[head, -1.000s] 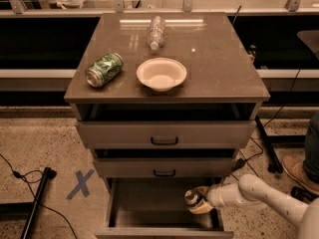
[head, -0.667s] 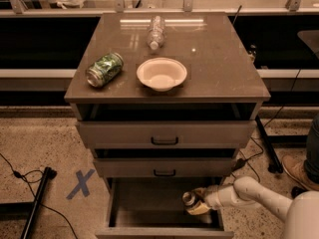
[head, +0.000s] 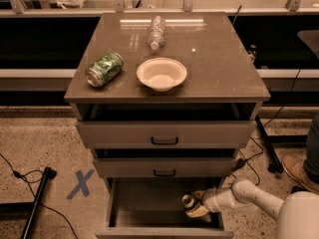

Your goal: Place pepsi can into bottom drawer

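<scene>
The bottom drawer [head: 149, 198] is pulled out and open at the foot of the cabinet. My gripper [head: 195, 206] reaches into its right side from the right, on a white arm [head: 249, 195]. It is opening around the pepsi can [head: 188, 202], which stands roughly upright with its silver top showing. The can's body is dark and mostly hidden by the fingers [head: 198, 212]. I cannot tell whether the can touches the drawer floor.
On the cabinet top [head: 224, 68] lie a green patterned can [head: 103, 69] on its side, a white bowl [head: 161, 73] and a clear plastic bottle [head: 156, 32]. The two upper drawers [head: 164, 133] are partly open. A blue X [head: 79, 183] marks the floor at left, beside a black pole [head: 37, 198].
The gripper with the can has shifted slightly downward inside the bottom drawer. Nothing on the cabinet top has moved.
</scene>
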Motion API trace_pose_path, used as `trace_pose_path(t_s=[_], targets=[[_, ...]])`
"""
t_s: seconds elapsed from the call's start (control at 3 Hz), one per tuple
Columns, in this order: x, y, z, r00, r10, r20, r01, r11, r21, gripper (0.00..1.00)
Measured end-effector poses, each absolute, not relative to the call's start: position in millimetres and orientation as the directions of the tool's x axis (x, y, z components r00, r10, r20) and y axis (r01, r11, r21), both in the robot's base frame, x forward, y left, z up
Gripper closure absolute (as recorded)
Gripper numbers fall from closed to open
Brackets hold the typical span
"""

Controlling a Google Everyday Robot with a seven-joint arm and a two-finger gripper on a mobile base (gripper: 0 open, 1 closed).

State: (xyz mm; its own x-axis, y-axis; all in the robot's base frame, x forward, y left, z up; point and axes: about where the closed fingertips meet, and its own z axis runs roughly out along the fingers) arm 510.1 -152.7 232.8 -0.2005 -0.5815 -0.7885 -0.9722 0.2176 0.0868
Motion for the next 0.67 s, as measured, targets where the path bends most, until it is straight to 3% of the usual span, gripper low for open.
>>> trace_pose_path(t_s=[0.67], targets=[[508.1, -147.9, 230.7, -0.201, -0.579, -0.79, -0.973, 0.212, 0.093, 0.11]])
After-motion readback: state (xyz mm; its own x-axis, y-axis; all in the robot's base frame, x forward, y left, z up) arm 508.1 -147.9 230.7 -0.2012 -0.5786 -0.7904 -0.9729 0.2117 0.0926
